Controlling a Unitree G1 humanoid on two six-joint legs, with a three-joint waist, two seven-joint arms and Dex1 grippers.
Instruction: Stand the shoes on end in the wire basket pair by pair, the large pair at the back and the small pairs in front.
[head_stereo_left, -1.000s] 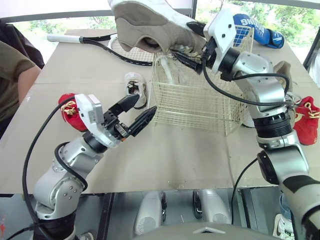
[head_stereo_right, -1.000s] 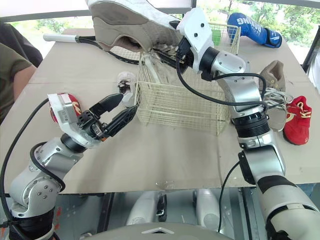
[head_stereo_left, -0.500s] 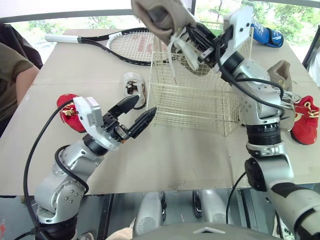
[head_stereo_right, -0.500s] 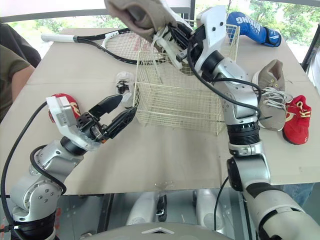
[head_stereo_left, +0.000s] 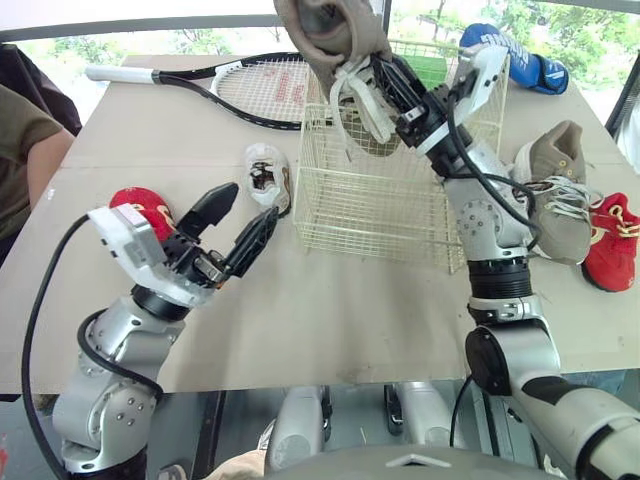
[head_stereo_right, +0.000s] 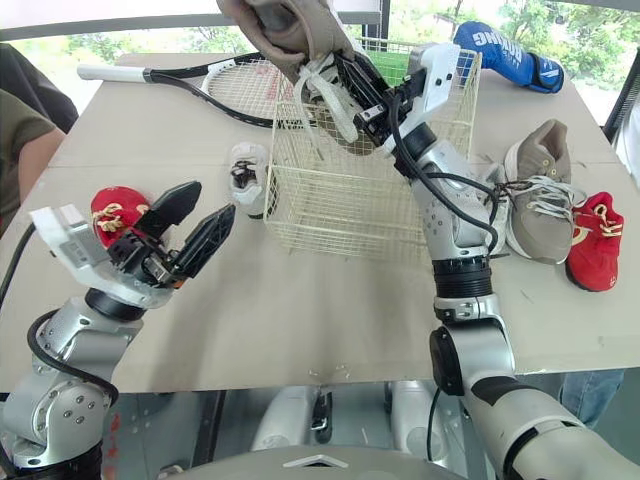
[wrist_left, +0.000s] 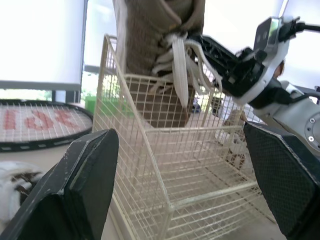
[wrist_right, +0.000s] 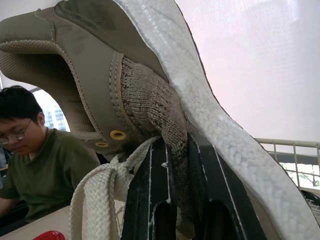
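Observation:
My right gripper (head_stereo_left: 388, 88) is shut on the upper of a large tan shoe (head_stereo_left: 330, 30), by its white laces. It holds the shoe on end over the back of the wire basket (head_stereo_left: 400, 205), heel up and toe dipping inside. In the right wrist view the two black fingers (wrist_right: 150, 190) pinch the shoe's knit side (wrist_right: 150, 105). The matching tan shoe (head_stereo_left: 552, 190) lies on the table right of the basket. My left gripper (head_stereo_left: 232, 222) stands open left of the basket, holding nothing. Near it lie a small white shoe (head_stereo_left: 265, 175) and a red shoe (head_stereo_left: 140, 205); another red shoe (head_stereo_left: 612, 242) lies far right.
A tennis racket (head_stereo_left: 250, 85) lies behind the basket on the left, and a blue boxing glove (head_stereo_left: 515, 55) at the back right. A person in a green shirt (head_stereo_left: 25, 140) sits at the table's left edge. The near half of the table (head_stereo_left: 340, 310) is bare.
My right gripper has swung the tan shoe from lying flat above the basket to heel-up and lowered its toe into the basket. My left arm has drawn back to the left.

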